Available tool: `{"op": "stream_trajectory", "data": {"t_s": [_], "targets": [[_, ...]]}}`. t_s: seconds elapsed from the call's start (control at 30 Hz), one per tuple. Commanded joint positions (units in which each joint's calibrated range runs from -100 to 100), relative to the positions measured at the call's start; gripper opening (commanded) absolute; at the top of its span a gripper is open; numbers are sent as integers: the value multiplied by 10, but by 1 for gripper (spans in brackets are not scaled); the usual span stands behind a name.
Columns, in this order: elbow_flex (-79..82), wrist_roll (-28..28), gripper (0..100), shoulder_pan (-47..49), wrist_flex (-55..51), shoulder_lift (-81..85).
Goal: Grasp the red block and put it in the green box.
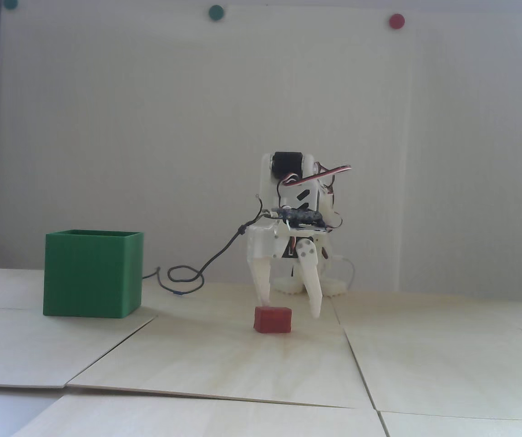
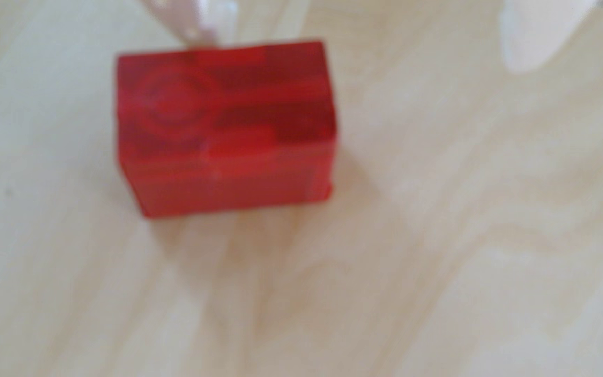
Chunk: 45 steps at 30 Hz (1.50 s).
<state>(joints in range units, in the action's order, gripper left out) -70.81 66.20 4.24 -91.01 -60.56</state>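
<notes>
The red block (image 1: pixel 273 319) lies on the pale wooden table, a small rectangular piece in the middle of the fixed view. My white gripper (image 1: pixel 290 308) hangs just behind and above it, open, its two fingers pointing down and spread wider than the block. The left fingertip sits right behind the block's top left corner; the right one hangs off its right side. In the wrist view the block (image 2: pixel 225 127) is blurred and close, with one fingertip at its far edge and the other well to the right of the block. The green box (image 1: pixel 92 273) stands at the left.
A black cable (image 1: pixel 206 264) loops on the table between the green box and the arm's base (image 1: pixel 308 284). Seams between wooden boards (image 1: pixel 356 359) cross the surface. Coloured round dots (image 1: pixel 396 20) sit high on the white wall behind.
</notes>
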Motion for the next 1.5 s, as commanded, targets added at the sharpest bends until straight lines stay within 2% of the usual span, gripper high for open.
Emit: {"op": "stream_trajectory", "data": {"t_s": [0.0, 0.47, 0.67, 0.83, 1.47], "targets": [[-45, -1, 26, 1, 0, 45], [-38, 2, 26, -1, -6, 147], [-38, 5, 26, -2, -6, 149], [-42, 40, 26, -4, -6, 149], [-43, 40, 26, 5, 0, 141]]}}
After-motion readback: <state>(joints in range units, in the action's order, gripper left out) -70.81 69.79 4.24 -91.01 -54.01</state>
